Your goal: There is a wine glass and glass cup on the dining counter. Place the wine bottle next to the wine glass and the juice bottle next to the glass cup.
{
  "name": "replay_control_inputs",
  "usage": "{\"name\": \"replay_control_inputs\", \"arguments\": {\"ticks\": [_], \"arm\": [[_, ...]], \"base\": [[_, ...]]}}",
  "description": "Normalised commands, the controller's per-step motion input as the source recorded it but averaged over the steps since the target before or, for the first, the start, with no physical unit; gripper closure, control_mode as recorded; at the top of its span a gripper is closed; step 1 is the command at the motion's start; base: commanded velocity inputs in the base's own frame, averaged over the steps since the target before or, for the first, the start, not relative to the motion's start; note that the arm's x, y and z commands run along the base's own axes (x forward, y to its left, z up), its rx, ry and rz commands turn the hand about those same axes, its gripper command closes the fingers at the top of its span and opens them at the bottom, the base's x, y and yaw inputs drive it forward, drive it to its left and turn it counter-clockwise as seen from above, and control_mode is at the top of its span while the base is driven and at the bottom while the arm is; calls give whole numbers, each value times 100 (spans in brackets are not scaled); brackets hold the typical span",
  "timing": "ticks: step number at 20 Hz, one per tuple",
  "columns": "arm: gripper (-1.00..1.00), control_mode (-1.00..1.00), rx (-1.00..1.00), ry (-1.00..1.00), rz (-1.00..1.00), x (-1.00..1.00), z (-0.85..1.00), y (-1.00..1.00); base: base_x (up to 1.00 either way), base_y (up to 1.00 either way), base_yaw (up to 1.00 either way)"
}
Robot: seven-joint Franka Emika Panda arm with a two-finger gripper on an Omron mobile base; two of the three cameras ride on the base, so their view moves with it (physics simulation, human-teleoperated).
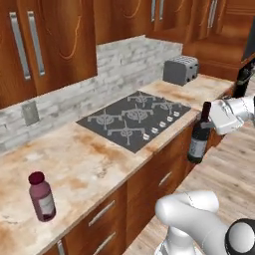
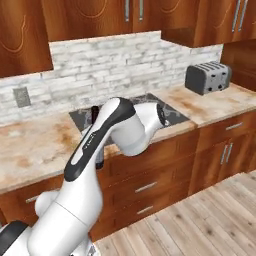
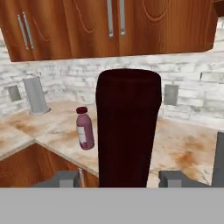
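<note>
end effector (image 1: pixel 208 118): clamped on the wine bottle (image 1: pixel 199 134) at its neck | bottle: hangs in the air off the tabletop (image 1: pixel 99 164) edge, over the floor, apparently in transit to the dining counter | axis: long axis near upright, cap up, slightly tilted | juice bottle (image 1: pixel 42 196): stands upright on tabletop, well apart, not yet handled

Flat, even rendered light reaches me everywhere, with no glare and hardly any shadows on the bench (image 1: pixel 89 164). My views look soft, coarse and slightly pixelated.
</note>
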Motion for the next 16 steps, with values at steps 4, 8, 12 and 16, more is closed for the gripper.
{"name": "replay_control_inputs", "arguments": {"ticks": [4, 8, 12, 16], "arm": [[100, 100, 0, 0, 0, 0, 0, 0], [100, 100, 0, 0, 0, 0, 0, 0], [100, 100, 0, 0, 0, 0, 0, 0], [100, 100, 0, 0, 0, 0, 0, 0]], "base": [[0, 4, -98], [0, 4, -98], [0, 3, -97], [0, 0, -96]]}}
